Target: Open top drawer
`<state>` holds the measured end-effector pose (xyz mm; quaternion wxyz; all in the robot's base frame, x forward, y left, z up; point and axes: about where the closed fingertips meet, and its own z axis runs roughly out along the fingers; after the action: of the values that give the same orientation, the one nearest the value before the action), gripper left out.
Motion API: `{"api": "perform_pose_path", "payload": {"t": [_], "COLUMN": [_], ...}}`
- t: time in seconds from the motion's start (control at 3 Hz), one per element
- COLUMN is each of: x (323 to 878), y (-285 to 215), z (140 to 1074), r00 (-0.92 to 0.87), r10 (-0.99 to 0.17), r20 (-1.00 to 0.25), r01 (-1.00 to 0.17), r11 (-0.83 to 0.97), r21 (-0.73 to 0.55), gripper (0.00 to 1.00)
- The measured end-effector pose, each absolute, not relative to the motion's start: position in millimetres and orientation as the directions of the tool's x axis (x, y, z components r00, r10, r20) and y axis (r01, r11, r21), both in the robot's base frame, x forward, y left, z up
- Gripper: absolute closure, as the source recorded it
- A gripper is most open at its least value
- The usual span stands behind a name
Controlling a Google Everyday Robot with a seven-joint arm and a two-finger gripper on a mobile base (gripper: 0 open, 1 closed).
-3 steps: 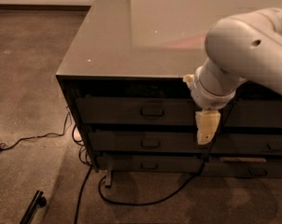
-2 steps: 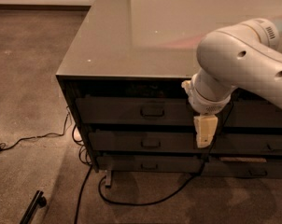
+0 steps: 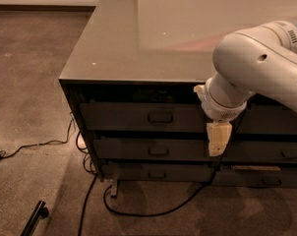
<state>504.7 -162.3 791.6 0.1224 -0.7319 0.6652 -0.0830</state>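
Observation:
The top drawer [image 3: 124, 117] is a dark flat front just under the grey tabletop, with a small rectangular loop handle [image 3: 161, 117] at its centre. It sits flush with the cabinet, closed. My gripper [image 3: 218, 140] is cream-coloured and hangs pointing downward from the white arm [image 3: 256, 58]. It is in front of the drawer fronts, to the right of the top drawer's handle and a little below it. It does not touch the handle.
Two more dark drawers [image 3: 153, 151] with similar handles lie below, and another drawer column [image 3: 281, 154] is at the right. The glossy tabletop [image 3: 153, 28] overhangs them. Black cables [image 3: 138, 213] trail on the concrete floor, and a dark bar [image 3: 33, 219] lies at lower left.
The arm's elbow has swung slightly left and the gripper has dipped a little lower. The top drawer has stayed closed.

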Motion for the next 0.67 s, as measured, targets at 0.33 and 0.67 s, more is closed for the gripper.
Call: {"api": "perform_pose_path", "payload": {"t": [0.33,0.67], "x": [501.5,498.8], "y": [-149.5,-125.8], "z": [782.2,769.8], "r00": [0.122,0.166], "r10": [-0.992,-0.986], "r20": [-0.013,0.024], "r01": [-0.948,-0.936], "r11": [-0.112,-0.165], "r21": [-0.299,-0.310], "gripper": [0.00,0.00]}}
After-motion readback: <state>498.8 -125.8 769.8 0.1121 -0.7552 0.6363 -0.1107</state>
